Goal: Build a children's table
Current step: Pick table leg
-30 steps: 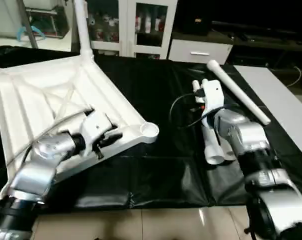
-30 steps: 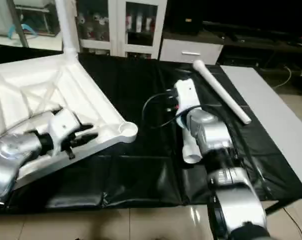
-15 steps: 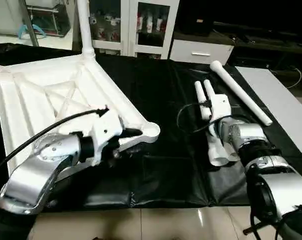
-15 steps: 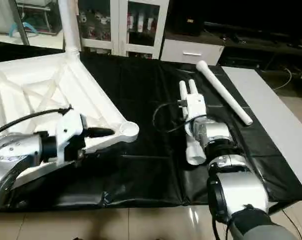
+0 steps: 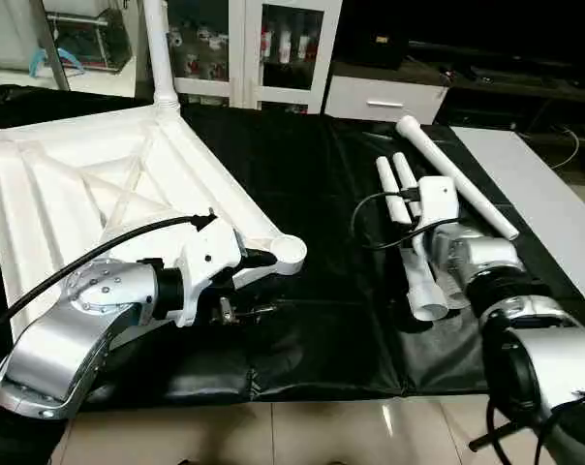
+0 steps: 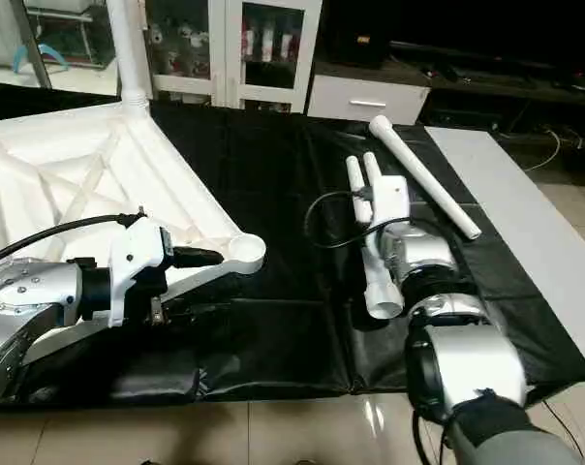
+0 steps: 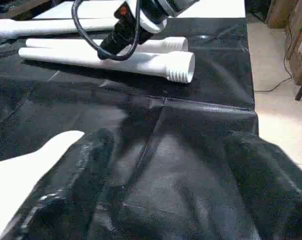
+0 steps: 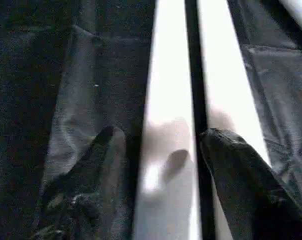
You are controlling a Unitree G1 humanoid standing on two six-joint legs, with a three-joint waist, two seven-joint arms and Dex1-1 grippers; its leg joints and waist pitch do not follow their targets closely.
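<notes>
Three loose legs, one fitted

We see the table top (image 5: 89, 194) upside down, X-ribbed glossy plastic on wrinkled black sheet (image 5: 312, 320). Left gripper (image 5: 249, 286) spread apart beside the round corner socket (image 5: 288, 254). Right gripper (image 8: 161, 145) parted, straddling one tapered leg (image 8: 163, 100). Left wrist view alone reveals the threaded leg end (image 7: 180, 67).

The two eye views look down and forward from the robot's head, side by side, and both see the same black sheet (image 5: 312, 320) from high up. The left wrist view sits low and close over the sheet, looking across at two legs (image 7: 141, 62). The right wrist view looks very close at those two legs.
</notes>
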